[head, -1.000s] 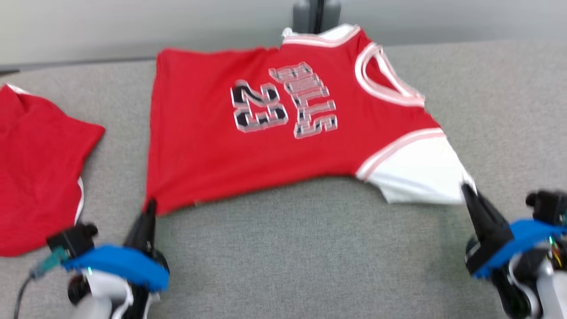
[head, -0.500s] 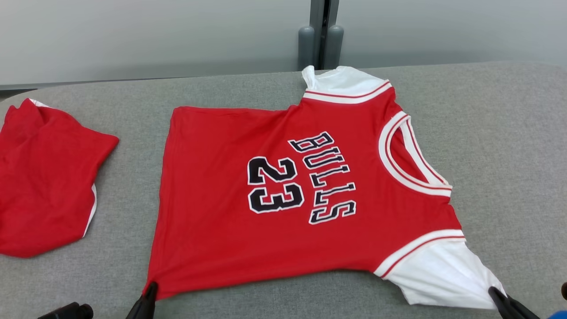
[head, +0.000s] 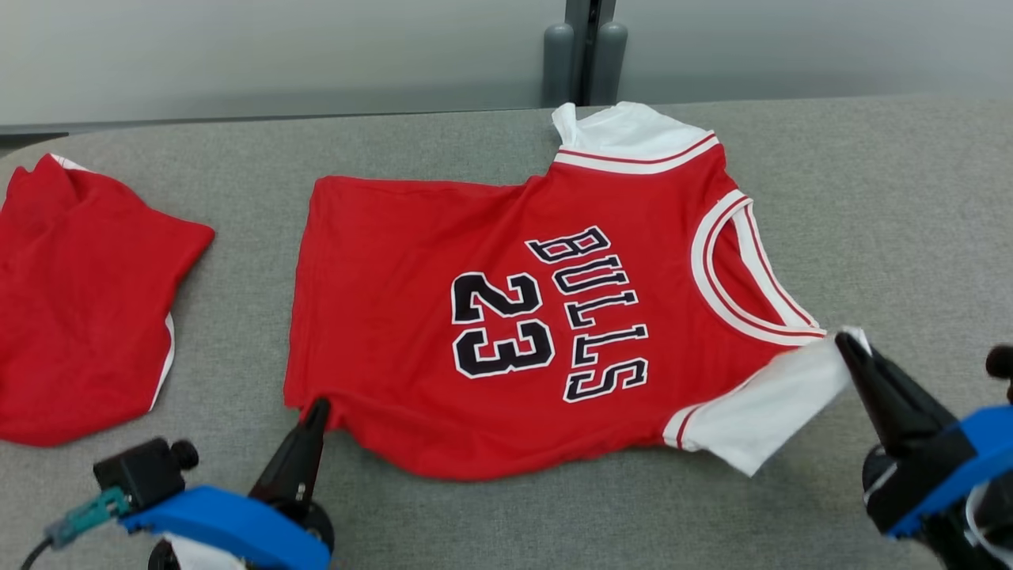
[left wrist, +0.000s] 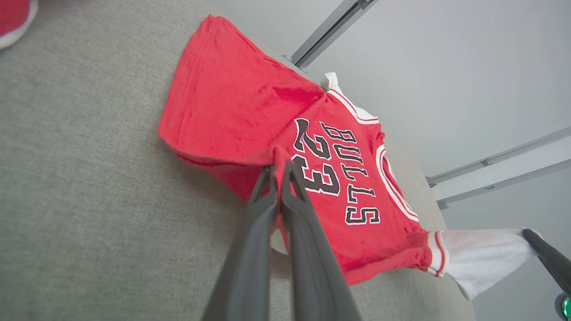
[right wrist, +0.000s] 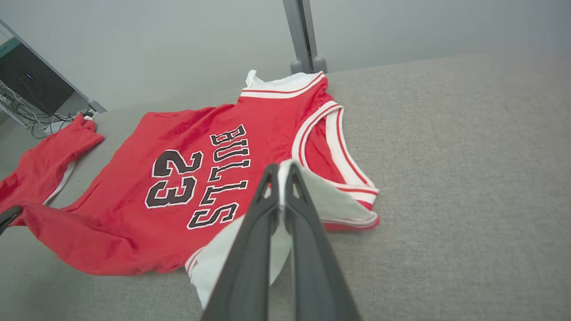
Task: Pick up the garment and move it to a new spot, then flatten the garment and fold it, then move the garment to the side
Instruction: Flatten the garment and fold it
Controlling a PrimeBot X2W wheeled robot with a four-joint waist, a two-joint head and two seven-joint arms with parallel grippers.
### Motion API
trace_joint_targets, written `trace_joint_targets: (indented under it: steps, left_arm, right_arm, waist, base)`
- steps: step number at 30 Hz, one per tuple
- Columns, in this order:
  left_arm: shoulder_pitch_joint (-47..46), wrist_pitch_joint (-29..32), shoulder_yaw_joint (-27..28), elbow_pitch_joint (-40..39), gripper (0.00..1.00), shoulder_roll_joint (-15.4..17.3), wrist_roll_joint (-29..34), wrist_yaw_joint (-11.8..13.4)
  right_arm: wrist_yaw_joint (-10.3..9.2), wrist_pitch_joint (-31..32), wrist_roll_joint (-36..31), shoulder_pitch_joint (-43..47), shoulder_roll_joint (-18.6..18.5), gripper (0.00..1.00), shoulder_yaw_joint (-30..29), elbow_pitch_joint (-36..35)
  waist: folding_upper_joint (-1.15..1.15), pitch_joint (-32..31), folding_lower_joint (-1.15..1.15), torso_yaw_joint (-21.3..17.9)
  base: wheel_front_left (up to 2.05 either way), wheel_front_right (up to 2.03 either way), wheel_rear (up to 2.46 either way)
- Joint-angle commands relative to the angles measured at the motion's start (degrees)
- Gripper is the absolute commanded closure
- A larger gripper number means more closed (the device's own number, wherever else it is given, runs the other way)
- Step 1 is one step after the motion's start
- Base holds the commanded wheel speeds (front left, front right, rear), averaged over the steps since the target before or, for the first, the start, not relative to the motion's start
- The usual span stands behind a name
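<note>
The near edge of the jersey [head: 491, 317] has lifted off your grey counter [head: 870, 198]: left tool [head: 318, 407] pinches the hem corner, right tool [head: 845, 341] the white sleeve. Pale wall [head: 277, 55] and post [head: 589, 55] stand behind; another red garment [head: 79, 301] lies left, apart.

The jersey [head: 396, 317] is cut from soft matt red cloth. Under the jersey, the table [head: 910, 198] is covered in pretty coarse grey woven fabric. The left gripper [head: 318, 408] and right gripper [head: 845, 342] are moulded in matt dark plastic.
</note>
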Motion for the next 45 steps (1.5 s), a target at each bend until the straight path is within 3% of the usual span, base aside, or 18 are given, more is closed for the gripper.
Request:
trace_joint_targets:
  steps: [1, 13, 19, 20, 21, 22, 24, 32, 38, 45]
  left_arm:
    - [-2.3, 0.4, -0.3, 0.8, 1.0, -0.3, 0.2, 0.3]
    - [-15.9, -0.5, 0.0, 13.6, 1.0, -5.1, 0.5, 2.1]
    - [-19.4, -2.0, -0.6, 19.2, 1.0, -6.3, 1.4, 1.2]
    - [-19.8, -2.2, -0.6, 19.8, 1.0, -6.5, 1.4, 0.9]
    - [-20.2, -2.5, -0.5, 20.4, 1.0, -6.8, 1.4, 0.9]
    - [-20.5, -3.0, -0.2, 21.0, 0.91, -7.0, 1.4, 0.9]
    - [-21.0, -3.8, -0.4, 22.1, 0.0, -7.2, 1.6, 0.5]
    - [-19.3, -9.1, -3.7, 23.3, 0.0, -3.8, 9.1, -1.5]
    - [-16.5, -12.1, -6.5, 23.4, 0.0, -1.6, 14.7, -0.8]
    - [-17.7, -13.0, -9.7, 28.0, 0.0, -1.1, 19.8, 1.2]
  right_arm:
    - [0.01, 0.0, -0.2, -2.5, -0.7, 1.0, 0.2, 1.1]
    - [0.01, -2.8, 0.4, -20.4, -4.0, 1.0, 0.8, 17.6]
    - [0.01, -6.4, -0.4, -26.6, -4.8, 1.0, 1.4, 25.1]
    - [0.01, -7.0, -0.6, -27.4, -4.9, 0.74, 1.6, 26.3]
    - [0.02, -8.1, -0.8, -28.2, -5.1, 0.4, 1.9, 27.1]
    - [0.01, -9.7, -0.8, -29.1, -5.0, 0.0, 1.5, 27.8]
    - [0.01, -12.8, -0.9, -30.4, -4.9, 0.0, 1.9, 29.4]
    - [0.01, -22.4, 0.1, -29.0, -6.2, 0.0, 2.5, 32.9]
    - [0.01, -22.5, -2.0, -22.5, -6.5, 0.0, 0.4, 31.0]
    - [0.01, -22.1, -5.6, -16.0, -2.9, 0.0, -3.5, 28.7]
  waist:
    - [0.0, 0.7, 0.0, 0.5]
    - [0.0, 5.9, 0.0, 2.5]
    - [0.0, 7.4, 0.0, 3.2]
    - [0.0, 7.5, 0.0, 3.3]
    - [0.0, 7.6, 0.0, 3.4]
    - [0.0, 7.7, 0.0, 3.5]
    - [0.0, 7.6, 0.0, 3.7]
    - [0.0, 5.2, 0.0, 4.0]
    - [0.0, 3.6, 0.0, 3.6]
    - [0.0, 4.0, 0.0, 3.1]
  base:
    - [0.0, 0.0, 0.0]
    - [0.0, 0.0, 0.0]
    - [0.0, 0.0, 0.0]
    - [0.0, 0.0, 0.0]
    - [0.0, 0.0, 0.0]
    - [0.0, 0.0, 0.0]
    - [0.0, 0.0, 0.0]
    - [0.0, 0.0, 0.0]
    - [0.0, 0.0, 0.0]
    - [0.0, 0.0, 0.0]
